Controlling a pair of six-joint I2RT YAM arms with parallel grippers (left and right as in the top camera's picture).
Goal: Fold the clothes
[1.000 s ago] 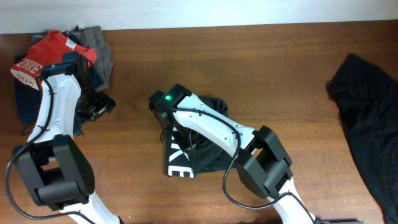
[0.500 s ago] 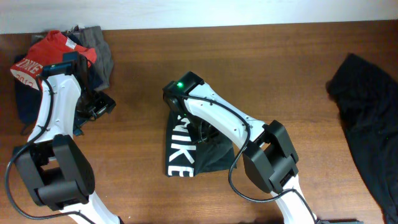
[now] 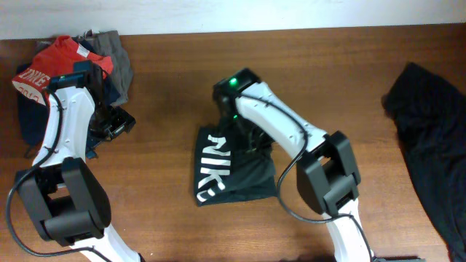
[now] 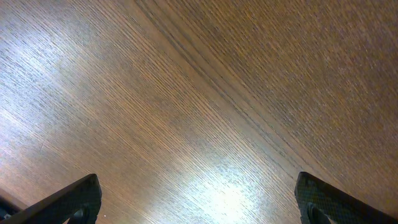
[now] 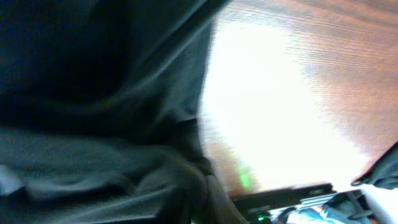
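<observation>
The black short-sleeved T-shirt with large white NIKE lettering lay as a partly folded bundle near the middle of the brown wooden table, its long axis running from far to near with a slight tilt. The lettering ran along its left edge, the N at the far end and the E at the near end. The right gripper sat over the far right part of the shirt. Its wrist camera showed blurred dark cloth on the left and bare table on the right, so I could not tell whether its fingers were apart or pinching fabric. The left gripper hung over bare wood with its fingers spread wide, holding nothing, beside a far-left heap of red, grey and navy garments. Another black garment lay crumpled at the right edge.
</observation>
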